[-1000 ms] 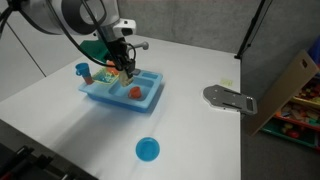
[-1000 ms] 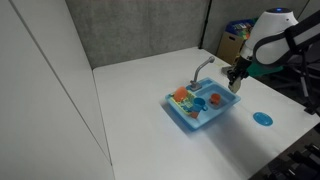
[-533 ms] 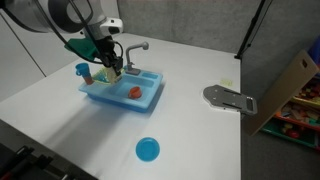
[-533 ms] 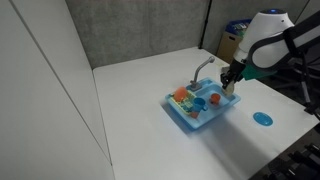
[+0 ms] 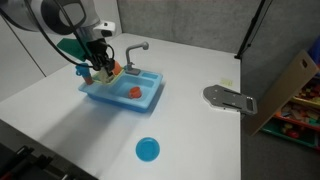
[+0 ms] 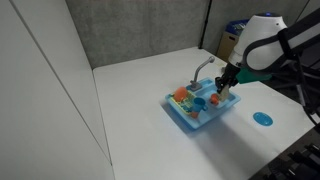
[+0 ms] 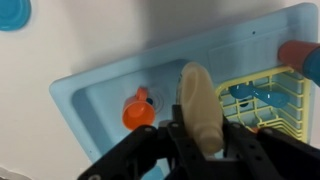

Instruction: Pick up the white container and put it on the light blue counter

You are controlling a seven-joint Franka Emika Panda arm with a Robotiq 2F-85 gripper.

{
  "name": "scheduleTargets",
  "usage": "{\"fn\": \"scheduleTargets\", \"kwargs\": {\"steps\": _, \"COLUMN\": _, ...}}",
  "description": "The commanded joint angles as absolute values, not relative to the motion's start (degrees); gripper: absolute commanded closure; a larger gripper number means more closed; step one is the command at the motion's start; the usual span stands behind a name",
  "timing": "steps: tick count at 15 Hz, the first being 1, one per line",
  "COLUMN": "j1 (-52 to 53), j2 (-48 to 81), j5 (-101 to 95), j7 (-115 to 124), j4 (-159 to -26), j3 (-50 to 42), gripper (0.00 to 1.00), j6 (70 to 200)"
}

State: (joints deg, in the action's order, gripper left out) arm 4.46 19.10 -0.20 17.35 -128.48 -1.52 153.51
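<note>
My gripper (image 7: 200, 138) is shut on the white container (image 7: 198, 98), a cream-white lumpy piece that sticks out past the fingers. It hangs well above the light blue toy sink unit (image 7: 100, 88), between the basin and the yellow rack (image 7: 265, 100). In both exterior views the gripper (image 5: 103, 70) (image 6: 222, 85) is high over the middle of the sink unit (image 5: 150, 101) (image 6: 195, 122). The container itself is small but can be made out there.
An orange cup (image 7: 140, 110) lies in the basin, and blue pieces lie in the rack. The grey faucet (image 5: 135, 48) stands at the back edge. A round blue disc (image 5: 147, 150) and a flat grey metal plate (image 5: 228, 98) lie on the white table. A cardboard box (image 5: 290, 85) stands beyond the table's edge.
My gripper has moved along the sink unit from over the basin towards the rack end, still holding the white container. Nothing else moved.
</note>
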Motion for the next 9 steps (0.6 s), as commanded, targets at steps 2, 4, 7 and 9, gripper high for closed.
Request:
{"fn": "scheduleTargets", "kwargs": {"steps": 2, "j1": 4.6, "j2": 19.8, "j5": 2.6, "j7": 17.1, "j4": -128.4, "j3": -0.6, "gripper": 0.90, "j6": 153.4}}
{"fn": "scheduleTargets", "kwargs": {"steps": 4, "j1": 4.8, "j2": 20.1, "j5": 3.1, "j7": 17.2, "j4": -128.4, "j3": -0.4, "gripper": 0.90, "j6": 153.6}}
{"fn": "scheduleTargets", "kwargs": {"steps": 7, "j1": 5.5, "j2": 20.3, "j5": 3.0, "j7": 18.3, "j4": -128.5, "j3": -0.4, "gripper": 0.90, "j6": 154.0}}
{"fn": "scheduleTargets", "kwargs": {"steps": 9, "j1": 6.3, "j2": 20.5, "j5": 2.5, "j7": 20.0, "j4": -128.7, "j3": -1.0, "gripper": 0.90, "j6": 154.7}}
